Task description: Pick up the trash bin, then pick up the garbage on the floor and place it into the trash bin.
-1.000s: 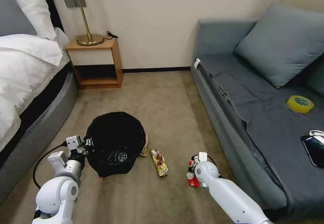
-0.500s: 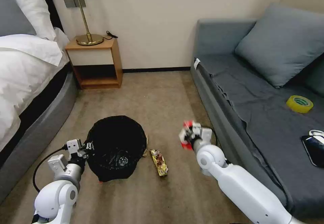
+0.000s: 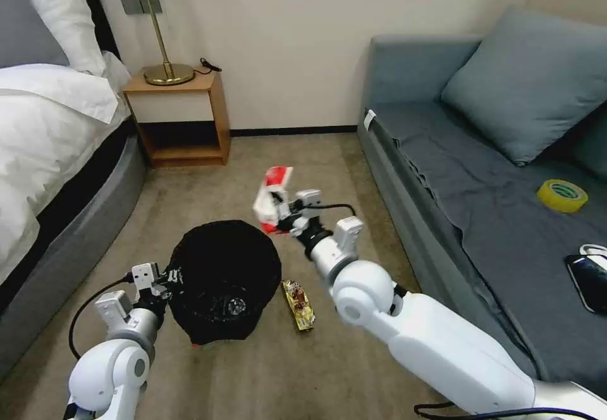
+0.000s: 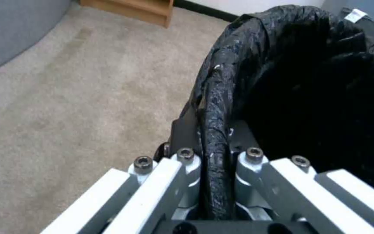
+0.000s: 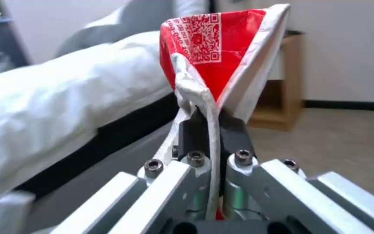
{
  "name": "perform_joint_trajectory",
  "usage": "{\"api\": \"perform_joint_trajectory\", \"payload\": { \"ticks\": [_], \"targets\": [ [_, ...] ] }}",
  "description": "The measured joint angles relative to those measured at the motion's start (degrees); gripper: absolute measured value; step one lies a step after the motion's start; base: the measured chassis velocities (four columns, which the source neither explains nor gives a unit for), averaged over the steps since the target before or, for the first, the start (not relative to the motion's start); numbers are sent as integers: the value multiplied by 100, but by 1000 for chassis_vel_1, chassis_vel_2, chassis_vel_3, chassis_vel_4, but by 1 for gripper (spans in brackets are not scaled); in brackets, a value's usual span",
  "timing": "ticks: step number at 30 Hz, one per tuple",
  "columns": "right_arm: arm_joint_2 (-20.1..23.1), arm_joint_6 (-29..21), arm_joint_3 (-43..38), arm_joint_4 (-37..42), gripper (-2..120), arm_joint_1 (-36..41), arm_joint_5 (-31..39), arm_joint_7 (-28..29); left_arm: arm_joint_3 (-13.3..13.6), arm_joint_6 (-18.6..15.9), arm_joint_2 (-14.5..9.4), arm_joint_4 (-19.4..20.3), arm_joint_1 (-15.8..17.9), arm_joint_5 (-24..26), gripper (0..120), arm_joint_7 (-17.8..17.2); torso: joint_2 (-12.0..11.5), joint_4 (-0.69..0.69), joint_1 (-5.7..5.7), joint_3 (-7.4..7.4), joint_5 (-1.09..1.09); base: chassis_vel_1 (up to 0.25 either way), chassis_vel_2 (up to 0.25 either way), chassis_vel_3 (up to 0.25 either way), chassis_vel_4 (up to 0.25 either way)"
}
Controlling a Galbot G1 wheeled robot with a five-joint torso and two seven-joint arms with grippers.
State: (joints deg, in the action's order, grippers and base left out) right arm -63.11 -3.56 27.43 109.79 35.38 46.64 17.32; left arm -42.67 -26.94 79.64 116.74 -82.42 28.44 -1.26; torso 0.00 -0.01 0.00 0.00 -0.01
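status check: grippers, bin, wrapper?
Left gripper shut on bin rim. Right gripper shut on red-and-white wrapper, in the air beside the bin's far edge, not over the opening. Snack wrapper on floor by bin. Nothing blocking.

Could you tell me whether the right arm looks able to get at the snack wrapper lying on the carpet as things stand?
Probably not yet: the right gripper is shut on the red-and-white wrapper, up beside the bin. The snack wrapper itself lies uncovered on the carpet next to the bin.

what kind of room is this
Probably a hotel room or bedroom: a bed with white linen, a wooden nightstand holding a brass lamp, and a grey sofa on carpet.
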Motion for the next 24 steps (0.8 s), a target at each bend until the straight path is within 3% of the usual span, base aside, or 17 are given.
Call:
{"api": "perform_joint_trajectory", "payload": {
  "ticks": [13, 24],
  "targets": [
    [-105, 43, 589, -113, 2, 272, -928, -551, -27, -6, 75, 183, -203, -3, 5, 13, 0, 1, 0, 0, 1, 0, 0, 0, 0],
    [-73, -66, 603, -216, 49, 488, -1400, -746, -56, -48, 161, 320, -245, -118, 5, -95, 0, 0, 0, 0, 0, 0, 0, 0, 0]
  ]
}}
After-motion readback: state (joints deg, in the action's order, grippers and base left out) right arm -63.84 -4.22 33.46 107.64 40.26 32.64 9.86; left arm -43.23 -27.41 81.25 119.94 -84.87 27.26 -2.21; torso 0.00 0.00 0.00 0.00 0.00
